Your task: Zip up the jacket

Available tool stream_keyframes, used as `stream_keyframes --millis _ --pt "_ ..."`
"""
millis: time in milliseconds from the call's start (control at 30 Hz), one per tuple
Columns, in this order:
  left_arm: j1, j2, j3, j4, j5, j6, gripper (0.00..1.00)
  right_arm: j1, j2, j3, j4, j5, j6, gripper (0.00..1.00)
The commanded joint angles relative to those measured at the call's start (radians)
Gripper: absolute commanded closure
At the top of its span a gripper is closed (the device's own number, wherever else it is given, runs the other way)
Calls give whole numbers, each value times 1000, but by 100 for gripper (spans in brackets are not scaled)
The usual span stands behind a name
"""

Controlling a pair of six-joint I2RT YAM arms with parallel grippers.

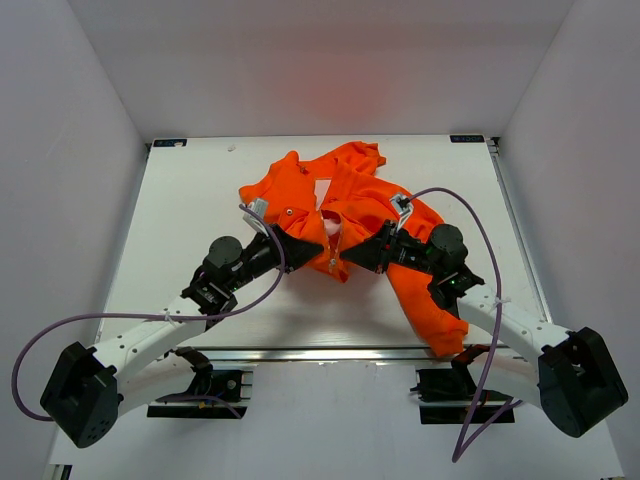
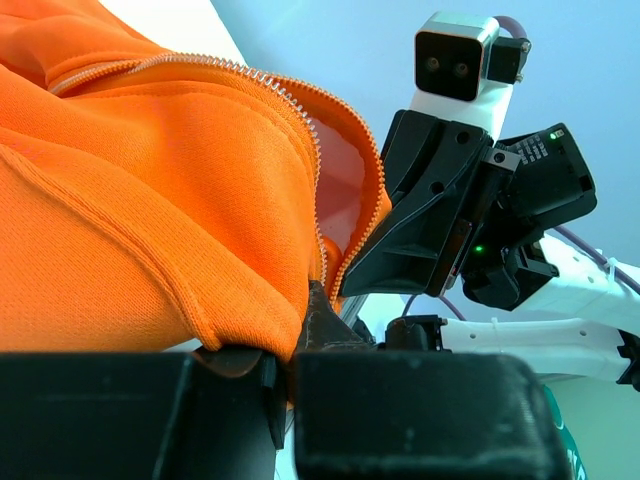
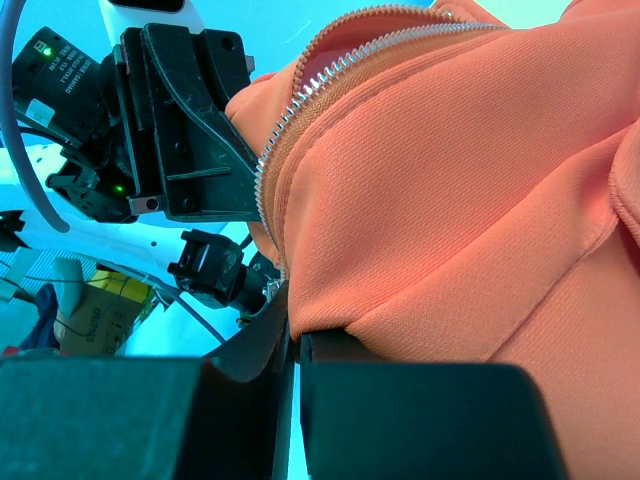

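Jacket (image 1: 350, 185), orange, crumpled at centre of table (image 1: 190, 200), front unzipped: left gripper (image 1: 318, 247) and right gripper (image 1: 349, 258) meet at its lower front, each pinched tight on one hem edge, apparently to align both zipper (image 2: 250, 72) halves for engagement.

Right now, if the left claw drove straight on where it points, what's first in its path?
The jacket: the left claw is shut on its fabric beside the zipper. Right behind that fabric the right claw faces it nearly head-on; depth between them is unclear.
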Motion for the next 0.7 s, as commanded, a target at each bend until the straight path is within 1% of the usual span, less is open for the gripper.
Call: stream_keyframes --millis 0,367,667 --pt "-4 -14 0 64 -7 -8 100 8 -3 12 79 -6 -1 100" --pt "-6 -16 6 40 -19 -6 100 32 1 22 93 20 3 100" --pt "-4 -27 -2 34 -2 -6 100 35 9 33 89 49 2 100"
